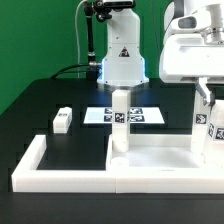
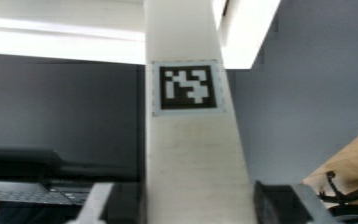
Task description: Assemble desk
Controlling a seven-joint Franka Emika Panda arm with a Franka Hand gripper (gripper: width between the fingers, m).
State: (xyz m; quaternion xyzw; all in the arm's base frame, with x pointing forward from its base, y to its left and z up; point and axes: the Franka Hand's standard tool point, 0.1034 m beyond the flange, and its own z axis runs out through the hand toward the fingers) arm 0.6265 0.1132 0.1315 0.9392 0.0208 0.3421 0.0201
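Black table (image 1: 40,100), green backdrop (image 1: 30,40); white tabletop (image 1: 160,157) at five o'clock in the exterior view, one leg (image 1: 120,120) upright at its nine o'clock corner. Gripper (image 1: 204,97) holding a second leg (image 1: 200,126) at three o'clock. Best kept plumb, twisted gently downward

There are four legs: one lying leg (image 1: 62,120), one middle leg (image 1: 120,120) standing up, and at the exterior view's right one inner leg (image 1: 201,125) and one outer leg (image 1: 216,130). There is one tabletop (image 1: 160,152), one marker board (image 1: 100,116), one border wall (image 1: 35,160) and one robot arm (image 1: 120,55)
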